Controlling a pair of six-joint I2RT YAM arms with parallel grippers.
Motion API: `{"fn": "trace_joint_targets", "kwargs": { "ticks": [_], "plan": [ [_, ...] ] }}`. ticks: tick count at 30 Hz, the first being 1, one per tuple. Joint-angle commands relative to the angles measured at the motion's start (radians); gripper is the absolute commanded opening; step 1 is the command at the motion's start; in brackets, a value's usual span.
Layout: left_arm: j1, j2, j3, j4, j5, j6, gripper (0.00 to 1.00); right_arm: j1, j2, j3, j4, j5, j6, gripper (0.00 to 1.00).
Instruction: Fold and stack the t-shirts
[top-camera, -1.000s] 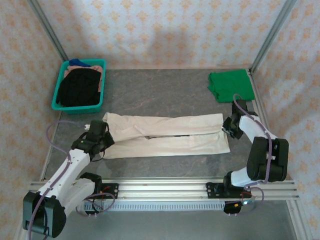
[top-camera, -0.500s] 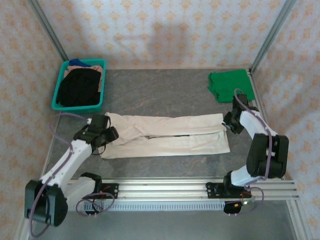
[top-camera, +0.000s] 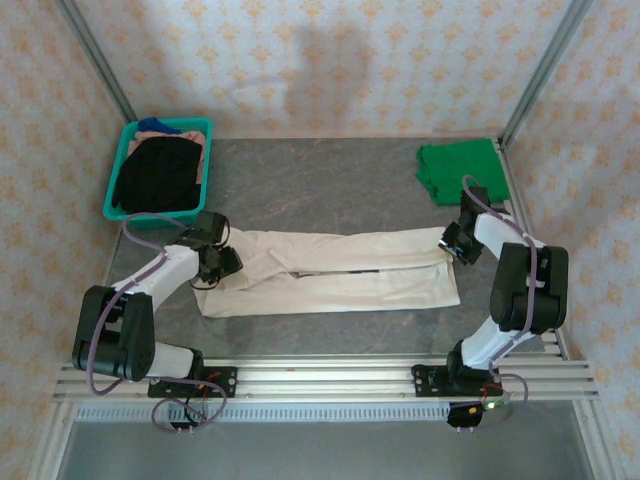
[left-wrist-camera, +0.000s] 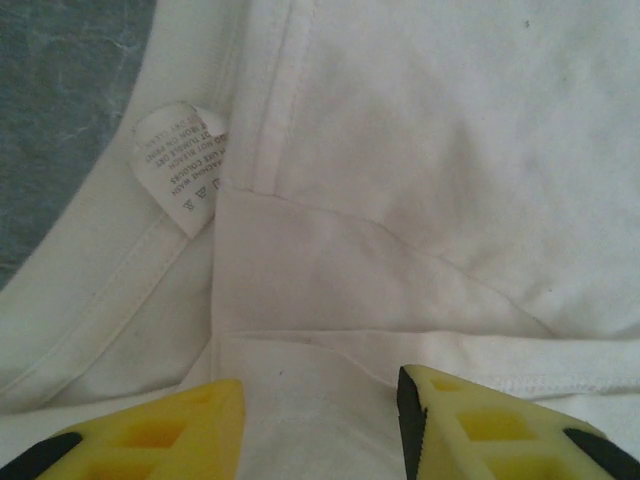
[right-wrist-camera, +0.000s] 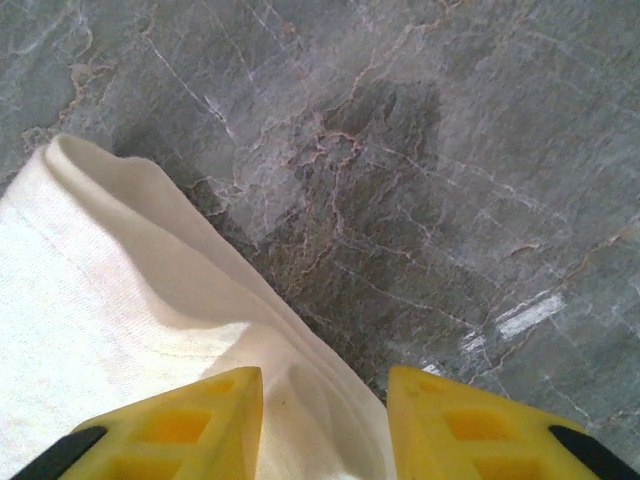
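The large cream cloth t-shirt, folded into a long band, lies flat across the middle of the grey marbled worktop, and the plain bright green t-shirt sits folded at the far right corner, apart from it. The left end effector is at the cream shirt's left end, yellow fingers spread over the cloth near a white care label; the right end effector is at its right end, fingers likewise spread with the shirt's edge between them. A teal plastic basket of dark clothes stands far left
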Motion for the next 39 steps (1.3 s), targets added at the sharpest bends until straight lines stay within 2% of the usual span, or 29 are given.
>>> {"fn": "trace_joint_targets", "kwargs": {
  "ticks": [1,9,14,17,30,39],
  "plan": [
    [0.0,0.008,-0.02,0.061,0.073,-0.009,0.39,-0.004,0.018,0.025,0.009,0.011,-0.002,0.38],
    [0.0,0.019,-0.054,0.055,0.062,0.015,0.35,-0.005,0.003,0.028,0.008,-0.01,-0.003,0.37],
    [0.001,0.021,-0.044,0.037,0.062,0.017,0.0,-0.005,-0.017,0.02,0.005,-0.016,-0.007,0.33],
    [0.001,-0.022,-0.021,-0.001,0.045,0.021,0.0,-0.004,-0.022,0.02,-0.005,-0.016,-0.008,0.29],
    [0.009,-0.232,0.052,-0.141,0.007,0.035,0.0,-0.005,-0.089,0.015,-0.033,0.003,-0.018,0.0],
    [0.014,-0.28,0.063,-0.153,0.039,0.04,0.0,-0.005,-0.138,0.012,-0.044,-0.028,-0.023,0.0]
  ]
}}
